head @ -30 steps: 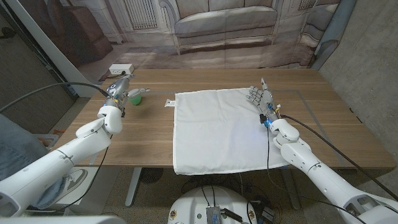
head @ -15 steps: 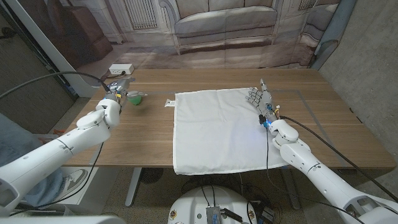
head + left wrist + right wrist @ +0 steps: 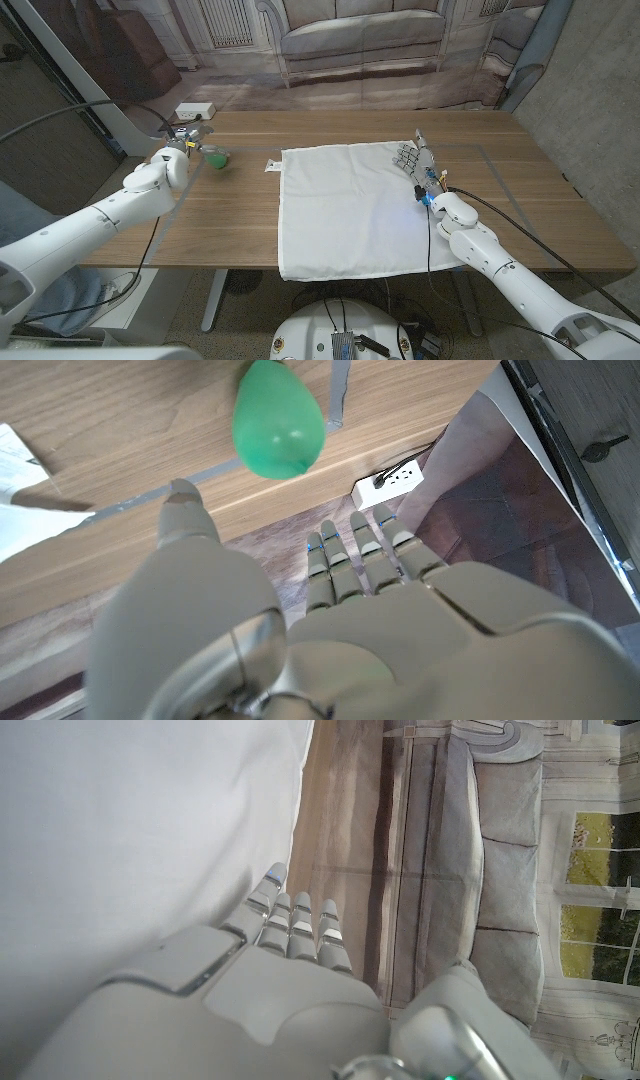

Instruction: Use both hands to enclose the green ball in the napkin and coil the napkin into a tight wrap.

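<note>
The green ball (image 3: 217,157) lies on the wooden table (image 3: 230,215), left of the white napkin (image 3: 350,215), which is spread out square. My left hand (image 3: 183,138) hovers just left of the ball and a little behind it, with nothing in it. In the left wrist view the ball (image 3: 278,432) sits beyond the thumb, and the straight fingers (image 3: 350,560) of my left hand (image 3: 300,630) are clear of it. My right hand (image 3: 415,160) is at the napkin's right edge with its fingers straight and empty. In the right wrist view it (image 3: 250,995) is beside the cloth (image 3: 130,820).
A white power strip (image 3: 195,109) lies past the table's far left edge, also in the left wrist view (image 3: 393,482). A small tag (image 3: 270,165) sits at the napkin's far-left corner. Grey tape lines (image 3: 500,165) mark the table. A person's blue trouser leg (image 3: 20,225) is at the left.
My left arm has lowered and swung to the left, and its hand has drawn back slightly from the ball. The ball, the napkin and my right hand have stayed in place.
</note>
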### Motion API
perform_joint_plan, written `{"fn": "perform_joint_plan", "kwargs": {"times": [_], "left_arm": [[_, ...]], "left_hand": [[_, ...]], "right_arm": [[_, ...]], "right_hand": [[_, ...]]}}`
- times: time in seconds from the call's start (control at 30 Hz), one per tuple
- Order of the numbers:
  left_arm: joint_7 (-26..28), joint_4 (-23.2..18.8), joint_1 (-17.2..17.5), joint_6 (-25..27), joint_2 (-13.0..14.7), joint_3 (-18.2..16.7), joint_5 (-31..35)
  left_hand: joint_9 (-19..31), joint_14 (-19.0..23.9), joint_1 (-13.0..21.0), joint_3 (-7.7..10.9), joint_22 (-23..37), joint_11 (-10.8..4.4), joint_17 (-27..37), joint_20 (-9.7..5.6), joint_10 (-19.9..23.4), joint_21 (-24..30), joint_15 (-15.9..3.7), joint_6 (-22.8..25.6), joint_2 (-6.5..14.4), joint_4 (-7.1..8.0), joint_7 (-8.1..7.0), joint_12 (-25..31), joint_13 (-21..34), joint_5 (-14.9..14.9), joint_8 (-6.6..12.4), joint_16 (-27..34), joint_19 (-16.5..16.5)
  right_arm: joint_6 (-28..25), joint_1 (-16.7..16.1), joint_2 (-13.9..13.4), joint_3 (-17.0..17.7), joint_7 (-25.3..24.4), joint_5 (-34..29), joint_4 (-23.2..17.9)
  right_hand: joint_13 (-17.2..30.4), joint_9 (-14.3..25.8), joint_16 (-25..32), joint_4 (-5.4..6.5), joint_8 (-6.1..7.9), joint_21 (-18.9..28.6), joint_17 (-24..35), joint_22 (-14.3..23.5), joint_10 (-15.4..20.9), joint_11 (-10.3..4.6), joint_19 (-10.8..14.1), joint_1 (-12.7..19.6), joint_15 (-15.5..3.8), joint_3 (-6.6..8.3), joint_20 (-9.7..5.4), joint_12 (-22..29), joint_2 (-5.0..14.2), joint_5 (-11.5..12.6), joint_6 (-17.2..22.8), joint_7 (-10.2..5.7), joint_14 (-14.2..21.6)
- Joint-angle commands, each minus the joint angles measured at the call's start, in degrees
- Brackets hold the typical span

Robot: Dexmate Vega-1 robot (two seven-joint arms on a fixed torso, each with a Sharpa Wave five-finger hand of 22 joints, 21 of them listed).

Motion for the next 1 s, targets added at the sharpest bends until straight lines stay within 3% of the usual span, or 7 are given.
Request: {"fn": "perform_joint_plan", "kwargs": {"times": [0.03, 0.37, 0.63, 1.0], "left_arm": [[-6.3, 4.6, -6.5, -0.6, -1.0, 4.5, 4.2], [-14.1, 7.1, -11.3, 0.3, -2.2, 8.9, 10.1], [-18.7, 8.3, -13.6, -0.1, -2.8, 10.6, 13.2], [-17.1, 11.0, -13.0, -1.4, -4.2, 10.2, 13.0]], "left_hand": [[0.2, 1.1, 1.2, -0.31, 0.1, 0.09, 0.1, 0.91, 0.5, 0.9, -1.67, 0.3, 0.0, 0.00, 0.11, -0.3, 0.3, 0.6, -0.19, -0.3, 2.6], [0.3, 2.2, 4.6, 0.42, 0.0, 1.13, 0.2, 1.74, 0.6, 1.8, -1.46, 0.0, 0.6, -0.31, 1.44, -0.9, 0.4, 1.2, -0.82, -0.4, 6.7], [0.4, 3.8, 4.9, -0.18, 0.0, -0.96, 0.3, 1.40, 3.5, 1.1, -2.66, 3.3, 0.1, 0.46, -0.77, -0.4, 0.5, 1.2, 0.01, -0.3, 6.7], [0.4, 3.1, 4.7, -0.57, 0.0, -0.70, 0.3, 1.87, 2.4, 0.6, -2.41, 1.8, 0.1, 1.02, -0.62, -1.3, 0.6, 1.3, -0.91, -0.8, 6.4]], "right_arm": [[-2.0, -0.1, -0.5, -0.1, -0.8, 0.2, -1.1], [-2.5, 0.3, -0.5, -0.5, -0.8, -0.1, -1.3], [-2.2, 0.0, -0.5, -0.5, -1.1, -0.2, -1.7], [-3.0, -0.5, -0.9, -0.5, -1.9, -0.4, -2.8]], "right_hand": [[0.1, 0.1, 0.3, -0.38, 0.24, -0.3, 0.2, 0.2, 0.2, 0.13, 0.4, 0.5, 0.29, 0.01, 0.05, -0.3, 0.23, -0.1, 0.3, 1.12, 0.5], [0.1, 0.1, 0.3, -0.41, 0.17, -0.4, 0.2, 0.3, 0.2, 0.08, 0.4, 0.5, 0.45, 0.01, 0.12, -0.4, 0.28, -0.1, 0.2, 1.12, 0.4], [0.1, 0.2, 0.3, -0.44, 0.17, -0.5, 0.2, 0.3, 0.1, 0.15, 0.5, 0.5, 0.42, 0.01, 0.13, -0.5, 0.32, -0.2, 0.2, 1.09, 0.4], [0.1, 0.2, 0.3, -0.48, 0.15, -0.7, 0.2, 0.3, 0.1, 0.08, 0.5, 0.5, 0.37, 0.01, 0.13, -0.7, 0.37, -0.2, 0.2, 1.07, 0.4]]}}
